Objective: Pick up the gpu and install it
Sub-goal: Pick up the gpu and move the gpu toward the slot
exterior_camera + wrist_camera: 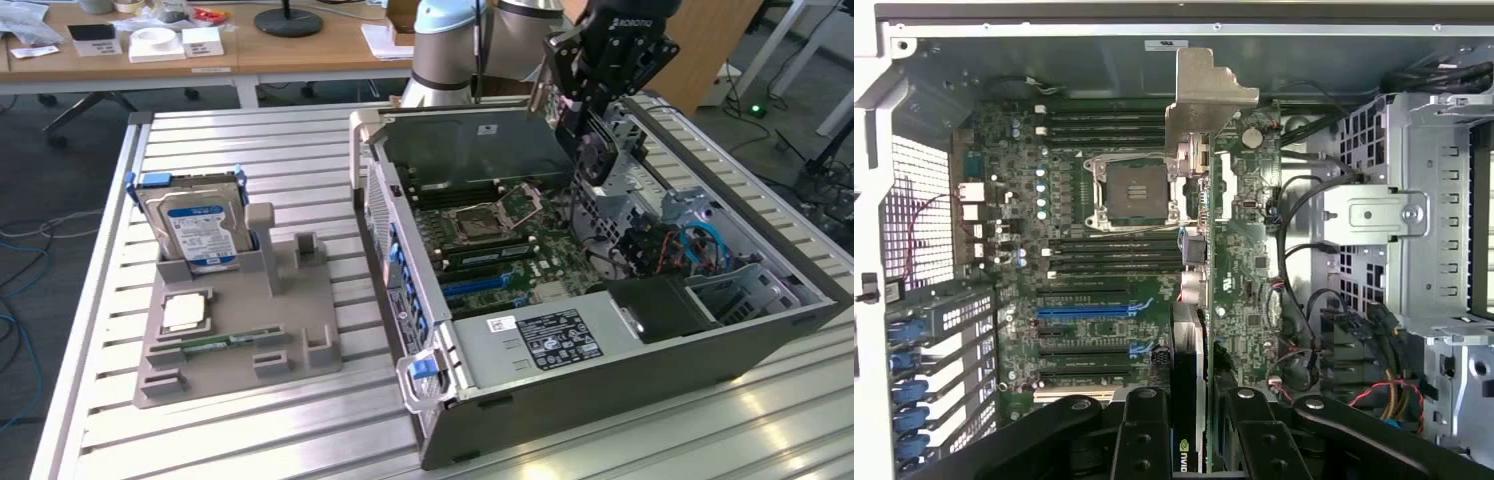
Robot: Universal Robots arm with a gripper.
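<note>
Item: thin dark gpu card with silvery metal bracket (1206,100), edge-on, clamped in black two-finger claw (1194,425), held above green motherboard (1249,290) inside open grey computer case (641,400).

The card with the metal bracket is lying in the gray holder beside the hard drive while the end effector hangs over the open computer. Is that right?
No. The card is gripped edge-on in the end effector, not lying in the gray holder; the wrist view shows it. It does hang over the open computer.
</note>
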